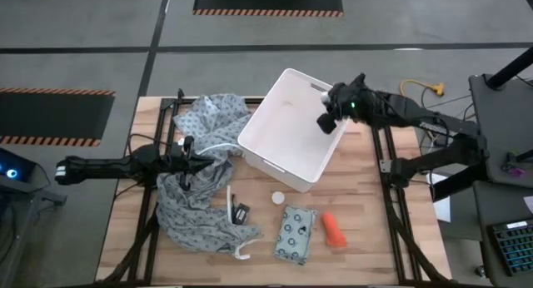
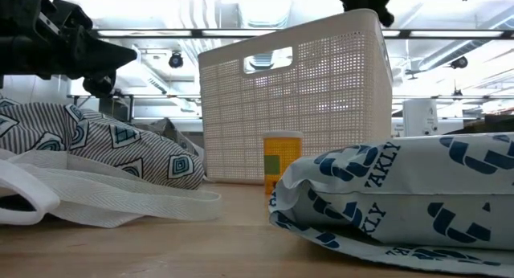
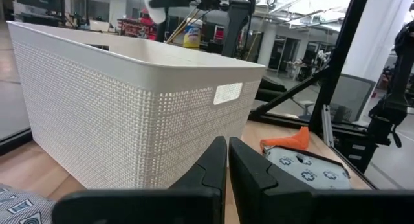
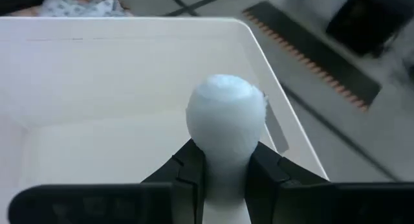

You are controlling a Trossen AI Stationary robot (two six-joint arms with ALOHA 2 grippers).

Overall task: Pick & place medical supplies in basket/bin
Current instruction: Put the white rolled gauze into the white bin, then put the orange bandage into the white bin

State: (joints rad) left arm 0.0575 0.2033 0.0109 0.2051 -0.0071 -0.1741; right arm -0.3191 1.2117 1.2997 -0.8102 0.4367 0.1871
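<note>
The white bin stands on the table's far middle. My right gripper hovers over the bin's right rim, shut on the short white cylinder; the bin's bare floor lies below it. My left gripper is shut and holds nothing, level above the patterned cloth, left of the bin. On the table near the bin lie the upright yellow pill bottle with a white cap, the pale teal packet and the orange bottle. The left wrist view shows the bin wall, the bottle and the packet. My right gripper pinches the short white cylinder between its two fingers, which close on its side wall. Its rounded end sticks out past the fingertips. The cylinder is lifted clear, above the bin's open top.
A grey patterned cloth with white straps covers the table's left half, and a small black item lies at its edge. Bare wood shows right of the orange bottle. In the low view the packet lies close in front.
</note>
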